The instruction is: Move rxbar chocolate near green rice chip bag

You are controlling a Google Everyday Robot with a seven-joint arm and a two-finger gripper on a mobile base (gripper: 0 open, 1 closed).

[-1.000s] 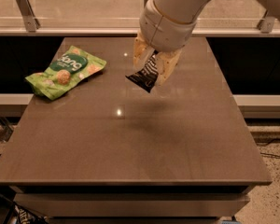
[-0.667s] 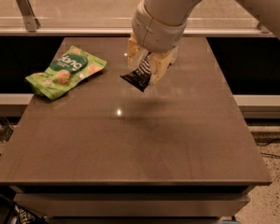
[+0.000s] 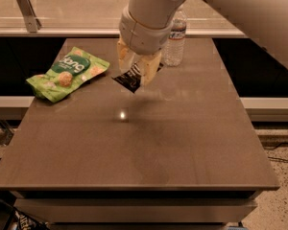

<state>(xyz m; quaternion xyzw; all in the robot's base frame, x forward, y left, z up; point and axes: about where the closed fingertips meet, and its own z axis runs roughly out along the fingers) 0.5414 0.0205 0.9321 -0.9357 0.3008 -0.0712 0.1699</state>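
Observation:
My gripper (image 3: 137,70) hangs over the far middle of the table, shut on the rxbar chocolate (image 3: 129,79). The black wrapper with white text sticks out below the fingers, tilted, held clear above the tabletop. The green rice chip bag (image 3: 67,73) lies flat at the far left of the table, a little to the left of the bar and apart from it.
A clear water bottle (image 3: 175,37) stands upright at the far edge, just right of my gripper and partly behind my arm. The brown table (image 3: 149,147) has its front edge near the bottom. A rail runs behind the table.
My gripper has moved left with the rxbar chocolate in it, closer to the green bag. The water bottle behind the arm has come into sight.

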